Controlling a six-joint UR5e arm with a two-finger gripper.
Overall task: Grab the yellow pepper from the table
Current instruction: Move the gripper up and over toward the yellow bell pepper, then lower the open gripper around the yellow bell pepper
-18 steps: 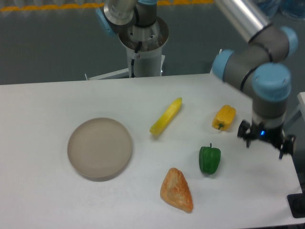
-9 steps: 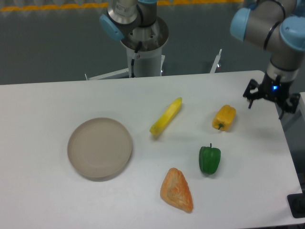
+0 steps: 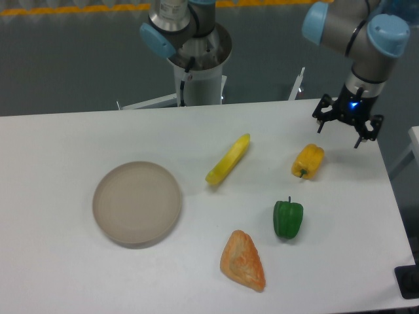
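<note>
Claw (image 3: 347, 123) hangs spread & empty above the tabletop's (image 3: 65, 275) far right edge, fingers pointing down. Yellow pepper (image 3: 308, 161) lies on the tabletop just down-left of the claw, near but not under it; long axis runs roughly near-to-far w/ a slight tilt, stem end toward the camera. Next move prob. a short shift left & toward the camera, then descent. Green pepper (image 3: 288, 219) sits nearer the camera, banana-like piece (image 3: 228, 159) further left. Vs. half a sec ago: claw swung left & closer to the pepper; pepper unmoved.
</note>
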